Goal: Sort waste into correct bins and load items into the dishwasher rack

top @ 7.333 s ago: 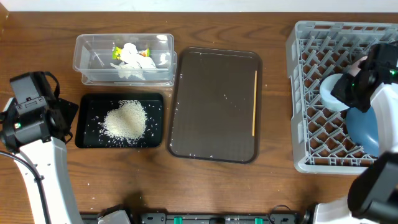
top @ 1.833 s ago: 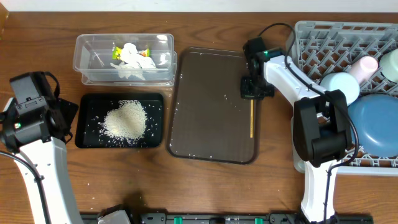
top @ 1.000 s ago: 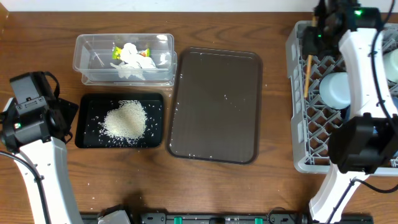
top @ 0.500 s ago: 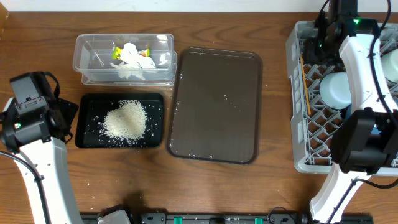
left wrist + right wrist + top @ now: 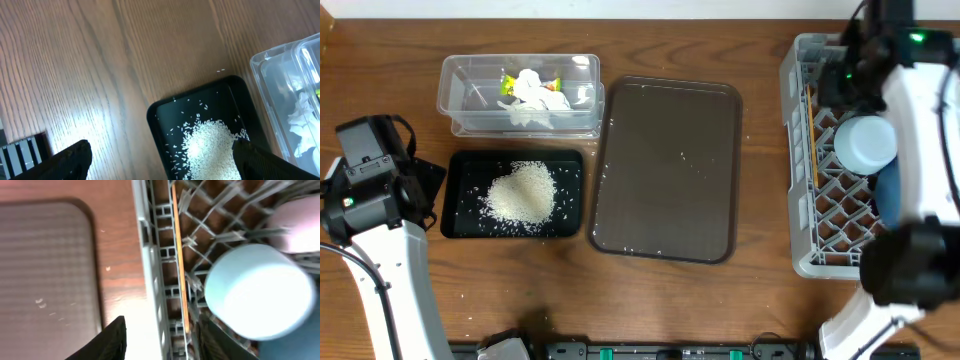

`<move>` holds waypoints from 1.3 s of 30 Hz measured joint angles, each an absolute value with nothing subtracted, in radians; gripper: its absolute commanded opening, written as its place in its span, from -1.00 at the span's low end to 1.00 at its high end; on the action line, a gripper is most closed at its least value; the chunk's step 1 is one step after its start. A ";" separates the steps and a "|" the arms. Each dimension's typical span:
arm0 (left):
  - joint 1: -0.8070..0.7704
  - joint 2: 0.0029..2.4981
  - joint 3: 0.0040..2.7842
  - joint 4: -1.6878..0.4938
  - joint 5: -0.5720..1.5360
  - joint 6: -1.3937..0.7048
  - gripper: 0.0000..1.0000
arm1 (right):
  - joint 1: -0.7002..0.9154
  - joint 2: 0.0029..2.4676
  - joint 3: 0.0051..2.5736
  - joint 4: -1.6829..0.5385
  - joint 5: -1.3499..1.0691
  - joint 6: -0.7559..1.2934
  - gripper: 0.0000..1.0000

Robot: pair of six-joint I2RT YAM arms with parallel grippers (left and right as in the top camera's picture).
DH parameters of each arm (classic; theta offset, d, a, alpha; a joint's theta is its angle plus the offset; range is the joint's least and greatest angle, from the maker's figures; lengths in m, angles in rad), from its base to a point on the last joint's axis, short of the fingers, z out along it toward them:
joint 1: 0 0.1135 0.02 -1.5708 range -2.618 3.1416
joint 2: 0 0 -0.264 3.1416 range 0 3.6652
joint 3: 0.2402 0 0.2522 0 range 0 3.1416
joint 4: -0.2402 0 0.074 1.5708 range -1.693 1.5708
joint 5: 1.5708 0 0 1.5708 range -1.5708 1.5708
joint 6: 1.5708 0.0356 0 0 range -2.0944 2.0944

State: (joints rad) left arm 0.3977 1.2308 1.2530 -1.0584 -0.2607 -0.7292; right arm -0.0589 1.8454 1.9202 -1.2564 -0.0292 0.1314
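Observation:
The grey dishwasher rack (image 5: 798, 255) stands at the right. The wooden chopstick (image 5: 808, 135) lies along its left column, also in the right wrist view (image 5: 179, 255). The light-blue bowl (image 5: 865, 143) sits upside down beside it, with the blue plate (image 5: 887, 195) behind my arm. The pink cup (image 5: 300, 225) shows only in the right wrist view. The mint-green bowl is hidden. My right gripper (image 5: 855, 65) hangs open and empty over the rack's left wall (image 5: 160, 325). The rice (image 5: 523, 192) lies in the black tray (image 5: 460, 228). The tissue (image 5: 535, 88) and wrapper (image 5: 506, 82) lie in the clear tub (image 5: 455, 100). My left gripper (image 5: 165, 155) is open and empty at the tray's left end.
The large brown serving tray (image 5: 665, 170) lies between the bins and the rack, with a few stray rice grains on it; its corner shows in the right wrist view (image 5: 45, 265). Bare wooden table lies in front of the trays.
The right gripper carried the chopstick from the brown tray to the rack and let go of it; it now lies along the rack's left column. The left arm has not moved.

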 measured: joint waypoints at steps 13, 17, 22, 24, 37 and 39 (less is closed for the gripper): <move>0.398 1.231 1.252 -1.058 -0.261 -0.729 0.83 | 0.158 1.227 1.489 -1.062 0.069 0.236 0.98; 0.398 1.231 1.252 -1.058 -0.261 -0.729 0.83 | 0.198 1.147 1.306 -1.008 0.075 0.324 0.98; 0.398 1.231 1.252 -1.059 -0.261 -0.729 0.84 | 0.205 1.137 1.190 -1.037 0.049 0.416 0.98; 0.398 1.231 1.252 -1.059 -0.261 -0.729 0.84 | 0.205 1.137 1.164 -1.052 0.043 0.434 0.98; 0.398 1.231 1.252 -1.059 -0.261 -0.729 0.83 | 0.205 1.136 1.119 -1.068 0.042 0.445 0.98; 0.398 1.231 1.252 -1.059 -0.261 -0.729 0.83 | 0.210 1.134 1.115 -1.061 0.046 0.445 0.98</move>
State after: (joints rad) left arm 0.3977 1.2308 1.2518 -1.0588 -0.2607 -0.7292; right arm 0.2104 1.1336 1.1149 -1.0607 0.0460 0.4446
